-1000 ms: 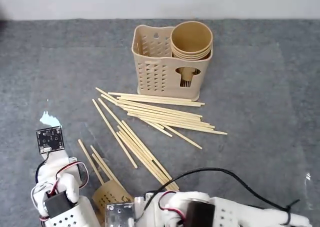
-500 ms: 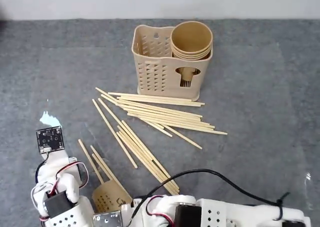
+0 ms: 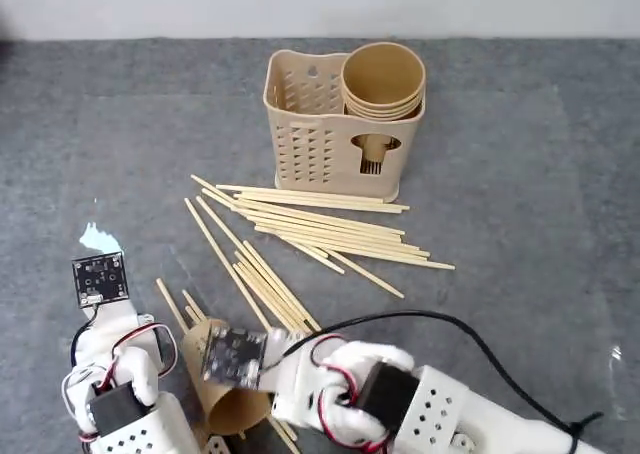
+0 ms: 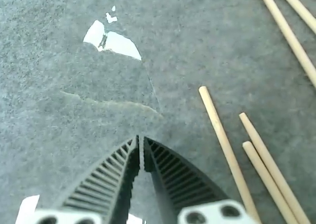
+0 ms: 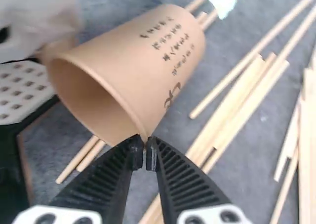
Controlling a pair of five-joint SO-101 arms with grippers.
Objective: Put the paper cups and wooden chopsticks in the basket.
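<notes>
While right end effector pinches cup rim at 7 o'clock on counter, left end effector sits closed, empty. Step: cup pickup. Next, likely: lift, carry to basket at 12 o'clock.

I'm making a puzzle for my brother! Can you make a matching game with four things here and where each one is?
1. stack of tan paper cups
2. single tan paper cup
3. pale wooden chopsticks
4. black left tool

A. shut, above bare grey mat
B. rim pinched by black right tool
C. inside beige plastic basket
D. lying loose on grey mat

Pairs: 1-C, 2-B, 3-D, 4-A
</notes>
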